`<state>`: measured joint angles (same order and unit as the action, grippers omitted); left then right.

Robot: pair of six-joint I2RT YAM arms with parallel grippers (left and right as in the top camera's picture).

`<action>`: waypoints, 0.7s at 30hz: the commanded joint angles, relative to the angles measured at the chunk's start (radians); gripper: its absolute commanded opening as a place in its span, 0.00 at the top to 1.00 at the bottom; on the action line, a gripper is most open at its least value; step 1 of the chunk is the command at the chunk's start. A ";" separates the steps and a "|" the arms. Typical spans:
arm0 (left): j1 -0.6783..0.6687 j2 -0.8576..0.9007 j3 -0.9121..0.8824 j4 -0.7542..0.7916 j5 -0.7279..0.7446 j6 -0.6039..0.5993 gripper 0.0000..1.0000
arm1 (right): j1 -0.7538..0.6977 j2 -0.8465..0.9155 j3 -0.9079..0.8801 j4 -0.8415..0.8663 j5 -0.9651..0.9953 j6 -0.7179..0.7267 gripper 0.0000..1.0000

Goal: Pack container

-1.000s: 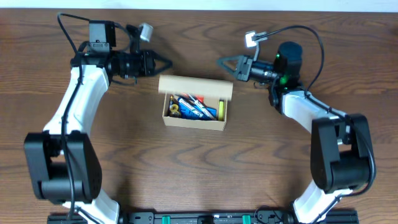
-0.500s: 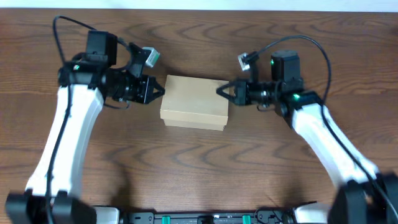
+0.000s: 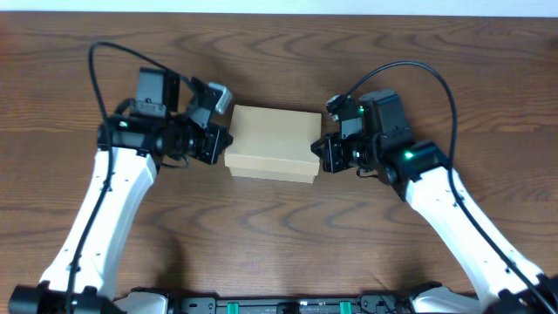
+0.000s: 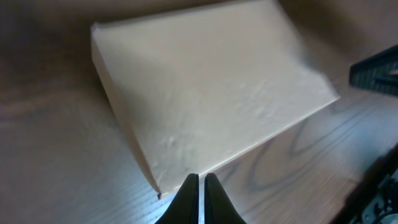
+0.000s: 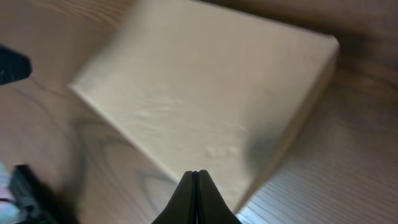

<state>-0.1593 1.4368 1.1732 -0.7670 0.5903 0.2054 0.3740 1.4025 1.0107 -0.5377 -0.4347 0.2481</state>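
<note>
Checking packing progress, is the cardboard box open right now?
No, the container shows a flat, closed top in the overhead view, with nothing inside visible.

The container now lies with its flap lid down flat, where a second ago it stands open with the pens showing inside. My left gripper is no longer up beyond the box's far left corner with fingers spread; it is at the left end wall, fingers drawn together, the box's edge just ahead of its tips. My right gripper mirrors that, moved from the far right corner to the right end wall, fingers pressed together, the box directly ahead of them.
</note>
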 commanded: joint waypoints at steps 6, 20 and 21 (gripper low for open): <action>-0.021 0.037 -0.149 0.148 0.020 -0.050 0.94 | 0.016 0.132 -0.026 0.005 0.038 -0.021 0.99; -0.021 0.106 -0.166 0.129 0.028 -0.057 0.94 | 0.031 0.129 -0.021 0.011 0.015 -0.021 0.99; -0.021 0.101 -0.165 0.121 0.028 -0.057 0.94 | 0.030 0.116 -0.020 0.011 0.011 -0.021 0.99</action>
<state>-0.1780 1.5379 1.0176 -0.6266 0.6144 0.1543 0.3923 1.5375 0.9936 -0.5262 -0.4114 0.2440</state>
